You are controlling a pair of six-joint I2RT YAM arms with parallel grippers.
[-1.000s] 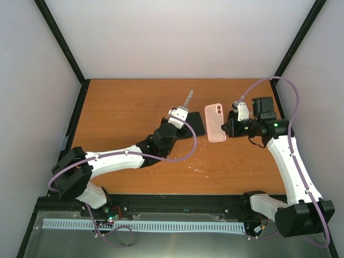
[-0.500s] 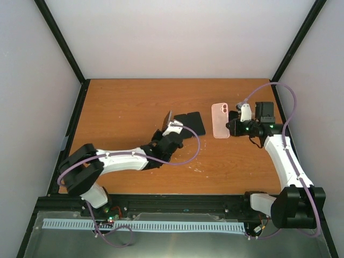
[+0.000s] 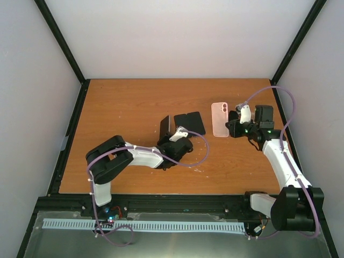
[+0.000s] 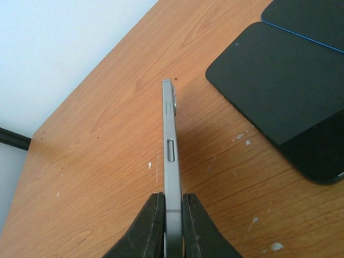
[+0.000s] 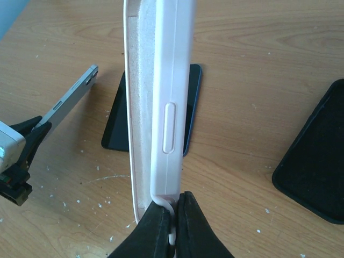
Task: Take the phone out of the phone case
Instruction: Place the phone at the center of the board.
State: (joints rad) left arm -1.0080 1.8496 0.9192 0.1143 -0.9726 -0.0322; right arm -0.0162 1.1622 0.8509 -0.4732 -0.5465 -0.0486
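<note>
- Left gripper: jaws nearly closed, pinching the bare phone by its bottom end. Phone stands on edge, side buttons facing the wrist camera.
- Change: a second ago the left arm was stretched out, with the phone raised right beside the case. Now the arm is folded back toward its base and the phone is low over the table. Can't tell if it touches the wood.
- Two dark slabs lie flat just right of the phone, ungripped. They sit in the same spot as before.
- Right gripper: jaws pressed together on the bottom rim of the pink case. Case is held upright and its inside looks empty in the wrist view.
- Change: the case has moved a little right and farther back, away from the left arm.
- Phone and case are now well apart, with the slabs between them.
- Judgement: extraction looks done. What's left is probably setting the phone and case down, each hand releasing its item.
</note>
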